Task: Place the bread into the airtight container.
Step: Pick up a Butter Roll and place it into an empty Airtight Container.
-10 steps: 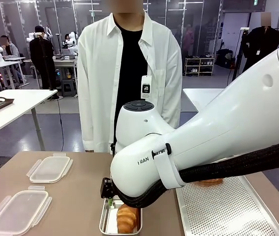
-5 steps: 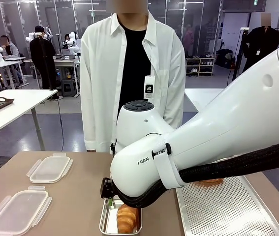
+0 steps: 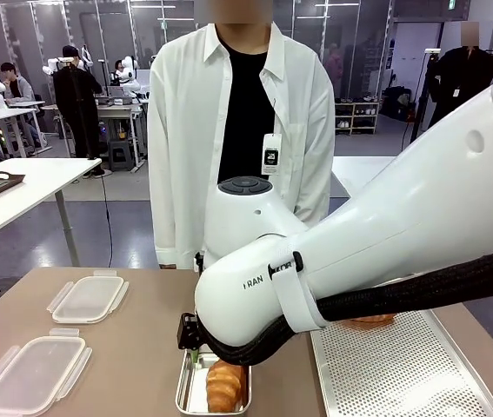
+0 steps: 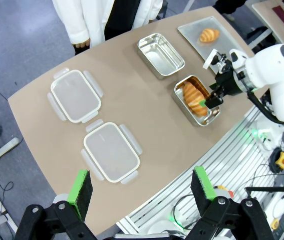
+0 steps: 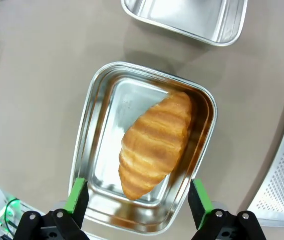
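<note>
Partial txt "RAN" on right arm (image 3: 259,284) casing.

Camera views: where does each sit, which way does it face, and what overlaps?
Front: fixed on the robot's side, facing across the table at the person; the right arm crosses in from picture right.
Left wrist: high up, looking down over the whole table; open left gripper at the bottom edge, right arm farther off.
Right wrist: close above the steel container, looking straight down at the croissant; open right gripper at the bottom.
Shared: all three show that croissant in its container.
</note>
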You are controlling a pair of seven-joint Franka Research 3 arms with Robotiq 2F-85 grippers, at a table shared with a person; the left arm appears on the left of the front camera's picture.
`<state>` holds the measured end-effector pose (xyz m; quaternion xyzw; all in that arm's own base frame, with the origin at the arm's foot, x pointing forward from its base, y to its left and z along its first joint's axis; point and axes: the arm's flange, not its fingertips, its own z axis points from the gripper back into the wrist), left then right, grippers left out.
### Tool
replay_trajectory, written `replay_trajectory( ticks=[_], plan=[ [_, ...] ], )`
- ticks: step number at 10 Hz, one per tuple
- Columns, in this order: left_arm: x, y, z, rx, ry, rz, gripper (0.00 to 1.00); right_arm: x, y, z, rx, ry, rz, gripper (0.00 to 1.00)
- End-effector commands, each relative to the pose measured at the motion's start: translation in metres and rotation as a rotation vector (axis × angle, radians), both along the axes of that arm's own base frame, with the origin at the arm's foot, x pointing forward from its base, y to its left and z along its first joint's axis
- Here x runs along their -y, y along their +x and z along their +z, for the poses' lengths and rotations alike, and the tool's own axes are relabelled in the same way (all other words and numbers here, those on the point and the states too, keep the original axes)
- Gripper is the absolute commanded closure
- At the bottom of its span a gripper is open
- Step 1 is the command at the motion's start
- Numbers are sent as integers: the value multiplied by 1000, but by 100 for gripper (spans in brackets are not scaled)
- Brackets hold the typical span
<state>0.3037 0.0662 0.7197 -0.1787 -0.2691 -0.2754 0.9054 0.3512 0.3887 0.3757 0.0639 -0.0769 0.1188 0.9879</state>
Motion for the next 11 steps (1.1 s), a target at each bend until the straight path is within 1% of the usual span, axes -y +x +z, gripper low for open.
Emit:
replay_trajectory(
  ticks=[1, 2, 3, 4, 5, 6, 7, 8, 9, 10, 11],
  plan=[
    [0, -1, 1, 3, 3, -15, 0, 15, -15, 49, -12, -9, 95, 0],
    [0, -1, 1, 3, 3, -15, 0, 21, -31, 77, 7, -49, 169, 0],
    [0, -1, 1, 3, 3, -15, 0, 28, -42, 106, 29, -53, 215, 0],
    [0, -1, 1, 3, 3, -15, 0, 36, -47, 128, 45, -64, 239, 0],
    [0, -1, 1, 3, 3, -15, 0, 48, -53, 150, 36, -55, 259, 0],
    [0, -1, 1, 3, 3, -15, 0, 68, -59, 173, 50, -75, 313, 0],
    [0, -1, 1, 3, 3, -15, 0, 87, -58, 192, 78, -82, 335, 0],
    [0, -1, 1, 3, 3, -15, 0, 118, -58, 220, 87, -56, 365, 0],
    [0, -1, 1, 3, 3, -15, 0, 151, -62, 245, 123, -38, 425, 0],
    [0, -1, 1, 3, 3, -15, 0, 192, -60, 269, 190, -46, 504, 0],
    [0, -1, 1, 3, 3, -15, 0, 230, -42, 280, 223, -4, 539, 0]
  ],
)
